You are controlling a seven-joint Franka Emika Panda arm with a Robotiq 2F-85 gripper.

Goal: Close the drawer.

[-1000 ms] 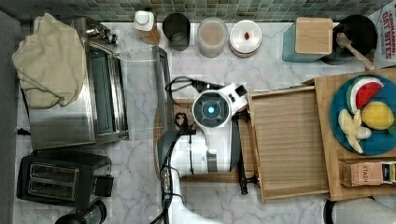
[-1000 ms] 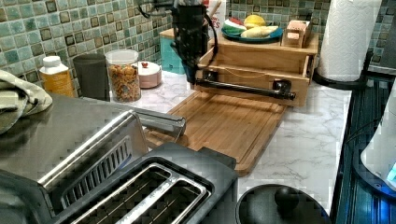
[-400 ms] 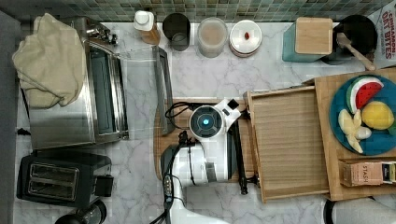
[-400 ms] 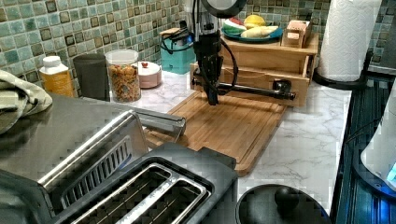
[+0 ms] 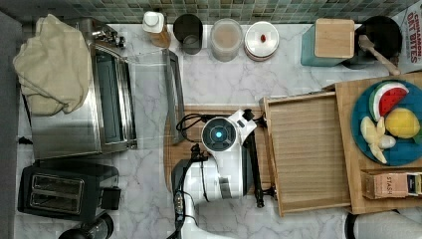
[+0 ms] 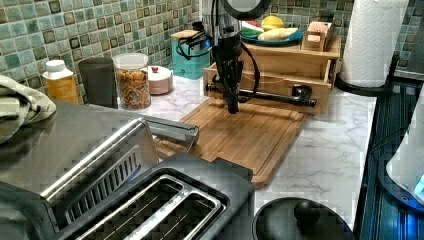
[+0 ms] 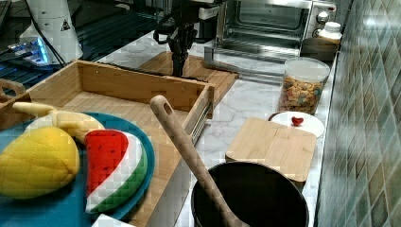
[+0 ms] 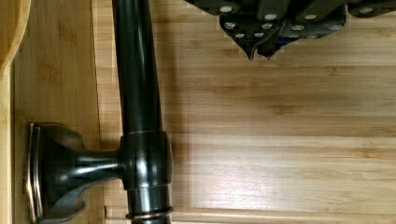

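While the drawer [image 5: 308,152] is pulled out over the bamboo board [image 6: 250,135], the gripper [image 6: 232,107] is held low just beside the dark metal handle bar [image 8: 137,93], seemingly for a push. Its jaws are seen pressed together, holding nothing. Pale, straight-grained wood and a thin rim are shown.

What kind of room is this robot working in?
It looks like a kitchen counter: a toaster oven and a toaster stand on marble, with a tiled wall behind jars of food.
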